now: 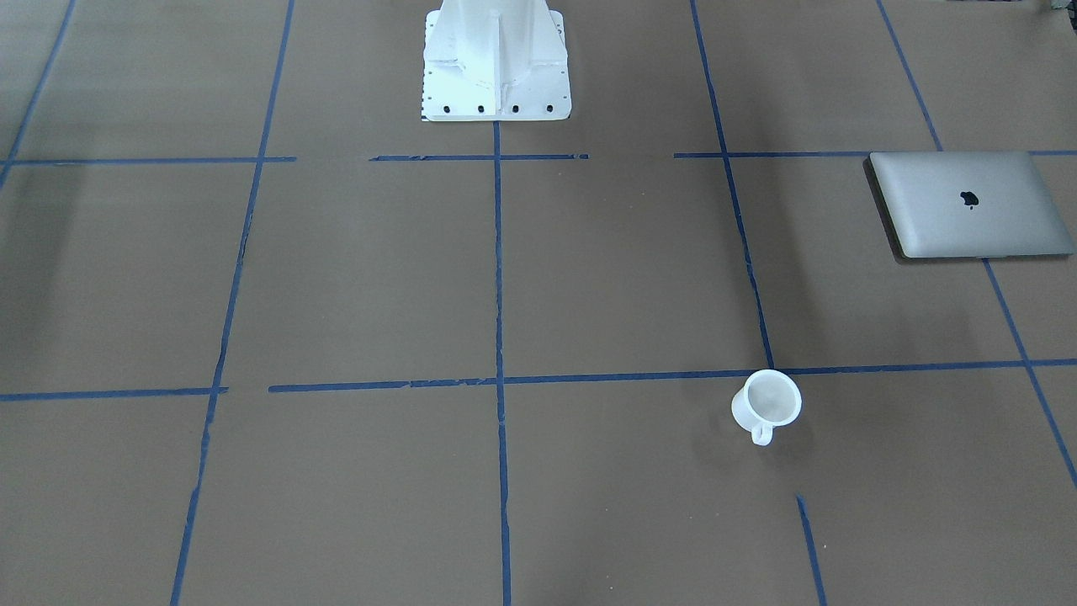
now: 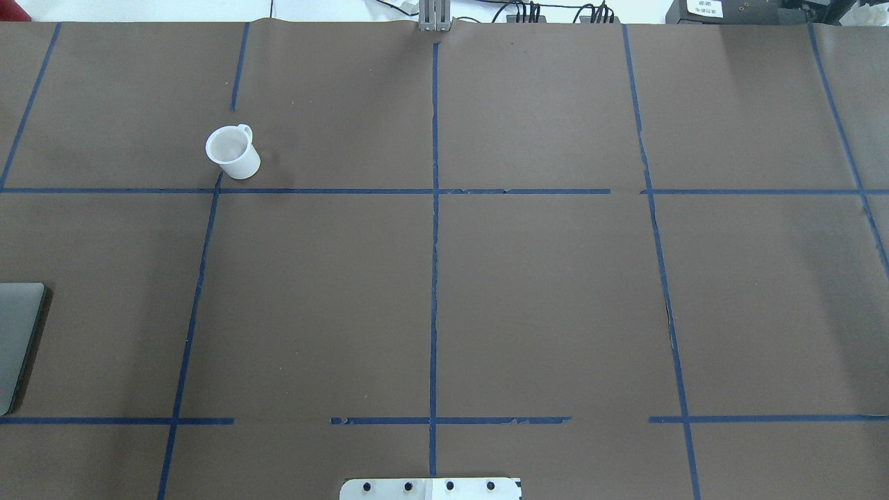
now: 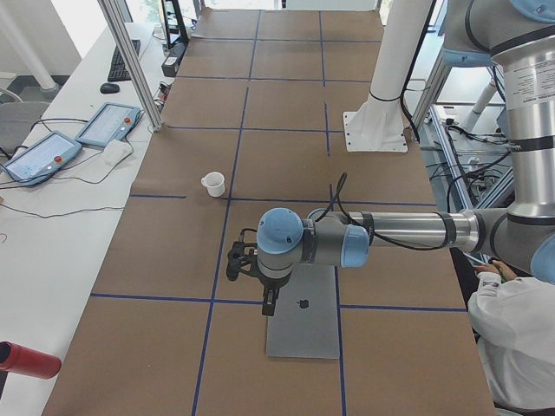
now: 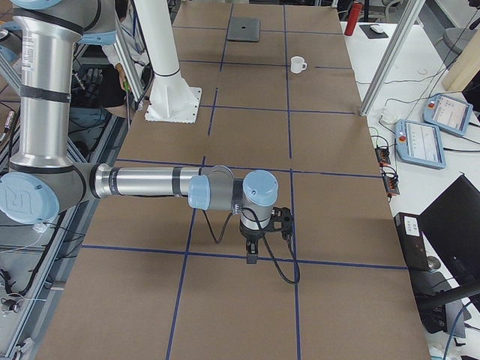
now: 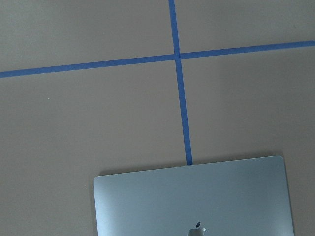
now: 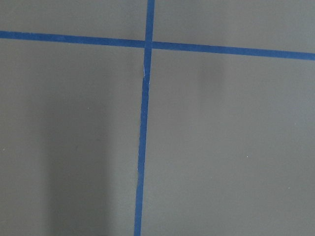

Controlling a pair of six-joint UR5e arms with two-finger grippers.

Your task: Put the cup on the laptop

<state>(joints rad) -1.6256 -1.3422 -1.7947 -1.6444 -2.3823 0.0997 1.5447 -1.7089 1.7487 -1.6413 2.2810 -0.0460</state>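
Reach is pending: cup [image 1: 767,404] is standing upright on worktop [image 1: 589,278], well apart from left gripper [image 3: 270,299], which is hovering near laptop [image 1: 972,204]; whether released or clenched, cannot tell. Next move is likely calling for travel to cup.

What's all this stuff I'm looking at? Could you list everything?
cup: one, white, upright on the table, robot's left half, apart from the laptop.
laptop: one, silver-grey, closed, at the table's left end.
table: one, brown with blue tape lines.
pedestal: one, white, middle of the robot's side.
control tablets: two, blue-grey, on the white side bench.
left arm: one, silver and pale blue, by the laptop's edge.
right arm: one, same colours, over the table's right half.
left claw, right claw: two, black, pointing down; open or shut unclear.
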